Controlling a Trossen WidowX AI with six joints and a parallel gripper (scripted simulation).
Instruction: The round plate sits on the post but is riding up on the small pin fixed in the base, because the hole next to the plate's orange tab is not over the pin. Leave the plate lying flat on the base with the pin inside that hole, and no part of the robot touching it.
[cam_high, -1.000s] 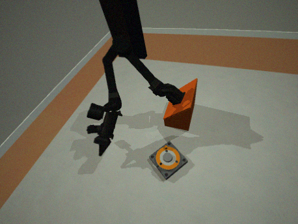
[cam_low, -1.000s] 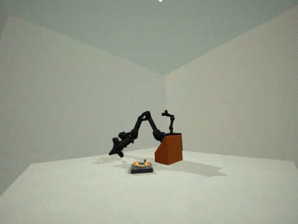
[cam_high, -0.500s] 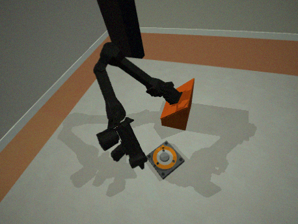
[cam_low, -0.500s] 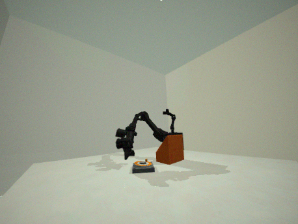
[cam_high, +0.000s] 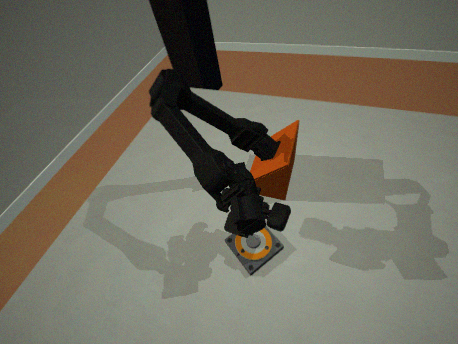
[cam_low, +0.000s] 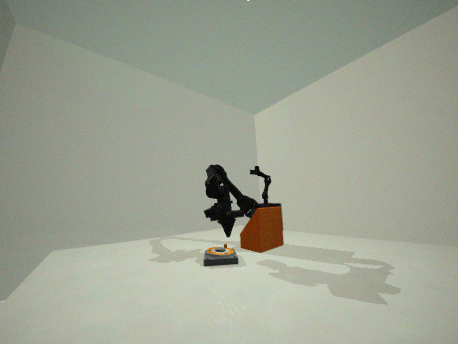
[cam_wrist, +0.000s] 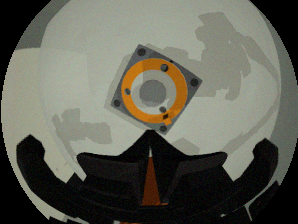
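We hover a closed, empty end effector above the plate.

Our black parallel-jaw end effector (cam_wrist: 150, 141) has its fingers pinched together into a single point with nothing between them, we judge so that the tip can nudge rather than grasp. It hangs apart from the round orange plate (cam_wrist: 154, 91), which sits on the grey central post (cam_wrist: 152, 91) of the dark square base (cam_wrist: 137, 54) on the pale bench (cam_high: 350, 290), near the orange wedge-shaped arm mount (cam_high: 277, 165). Small dark holes dot the plate's ring; we cannot tell the orange tab or the pin from here, so the turn is not yet judged done.
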